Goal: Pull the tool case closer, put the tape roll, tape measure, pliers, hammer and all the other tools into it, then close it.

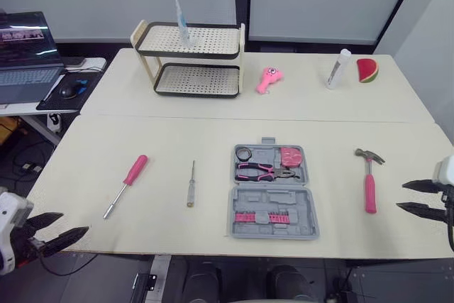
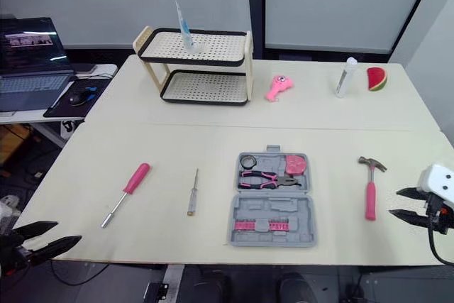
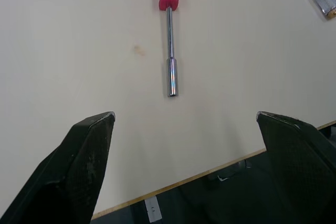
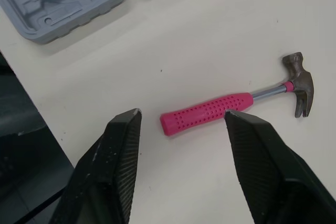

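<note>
The grey tool case (image 1: 273, 193) lies open in the middle of the near table; the tape roll (image 1: 244, 153), pink tape measure (image 1: 291, 156) and pink pliers (image 1: 264, 171) rest in its far half. A pink-handled hammer (image 1: 369, 179) lies to its right, also in the right wrist view (image 4: 231, 106). A pink-handled nut driver (image 1: 127, 184) and a small screwdriver (image 1: 191, 184) lie to its left. My left gripper (image 1: 57, 230) hangs open off the table's near-left corner. Near the hammer's handle, my right gripper (image 1: 418, 197) stands open with nothing between its fingers.
On the far table stand a two-tier rack (image 1: 191, 59) with a tube (image 1: 182, 24) on top, a pink toy (image 1: 267, 79), a white bottle (image 1: 338, 69) and a watermelon slice (image 1: 367, 70). A laptop (image 1: 27, 54) and mouse (image 1: 69, 89) sit on a side desk at far left.
</note>
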Robot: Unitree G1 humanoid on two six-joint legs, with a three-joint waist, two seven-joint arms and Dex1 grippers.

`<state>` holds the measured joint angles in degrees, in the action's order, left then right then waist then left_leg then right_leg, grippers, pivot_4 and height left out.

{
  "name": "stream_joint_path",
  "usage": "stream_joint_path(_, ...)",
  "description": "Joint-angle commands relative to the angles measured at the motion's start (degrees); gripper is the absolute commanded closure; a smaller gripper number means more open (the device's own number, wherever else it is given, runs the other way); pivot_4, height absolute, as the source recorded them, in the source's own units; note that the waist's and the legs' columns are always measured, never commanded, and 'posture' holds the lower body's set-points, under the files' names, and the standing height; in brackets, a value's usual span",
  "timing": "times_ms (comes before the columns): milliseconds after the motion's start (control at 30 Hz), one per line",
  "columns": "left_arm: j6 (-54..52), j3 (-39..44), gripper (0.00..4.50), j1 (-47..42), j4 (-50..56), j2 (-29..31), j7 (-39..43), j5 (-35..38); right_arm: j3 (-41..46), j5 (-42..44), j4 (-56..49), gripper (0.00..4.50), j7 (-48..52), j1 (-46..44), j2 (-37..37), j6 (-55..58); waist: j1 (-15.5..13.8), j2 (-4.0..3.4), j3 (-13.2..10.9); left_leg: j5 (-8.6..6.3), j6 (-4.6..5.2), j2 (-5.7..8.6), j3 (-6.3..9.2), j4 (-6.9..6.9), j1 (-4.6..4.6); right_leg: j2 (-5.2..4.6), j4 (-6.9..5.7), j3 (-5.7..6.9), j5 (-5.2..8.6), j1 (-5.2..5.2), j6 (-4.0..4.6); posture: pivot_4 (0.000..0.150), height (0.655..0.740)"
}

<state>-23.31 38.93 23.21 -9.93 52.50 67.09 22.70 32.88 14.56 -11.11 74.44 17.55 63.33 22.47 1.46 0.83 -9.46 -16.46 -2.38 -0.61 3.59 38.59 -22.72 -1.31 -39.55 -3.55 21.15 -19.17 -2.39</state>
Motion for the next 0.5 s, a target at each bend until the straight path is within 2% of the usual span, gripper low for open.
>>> stream_joint_path(33,1.49,2.19,0.0,-1.11,-2.8,0.48,-0.35,0.92,2.77,0.14,-0.23,0.74,0.27,0.72,0.86,-0.06,0.01,0.0,0.0,0.0,0.0,0.0,-0.01,-0.01,-0.01,0.0,0.02,0.0,0.0,0.0,0.0,0.15,0.74)
stream_joint_path(100,1.81,1.92,0.0,-1.83,-3.84,0.5,-0.6,1.04,2.55,0.1,0.24,0.05,0.02,0.53,0.9,-0.36,0.05,0.0,0.0,0.0,0.0,0.0,-0.02,-0.07,0.0,0.0,0.04,0.0,0.0,-0.01,0.0,0.15,0.74)
stream_joint_path(500,5.28,1.85,0.0,-1.0,-6.64,-0.25,-0.71,0.94,1.22,-2.18,4.16,0.05,-0.52,0.42,1.26,-4.92,0.28,0.0,0.0,0.01,-0.01,-0.03,-0.27,-0.44,0.21,0.0,0.13,-0.2,0.0,-0.03,0.0,0.15,0.74)
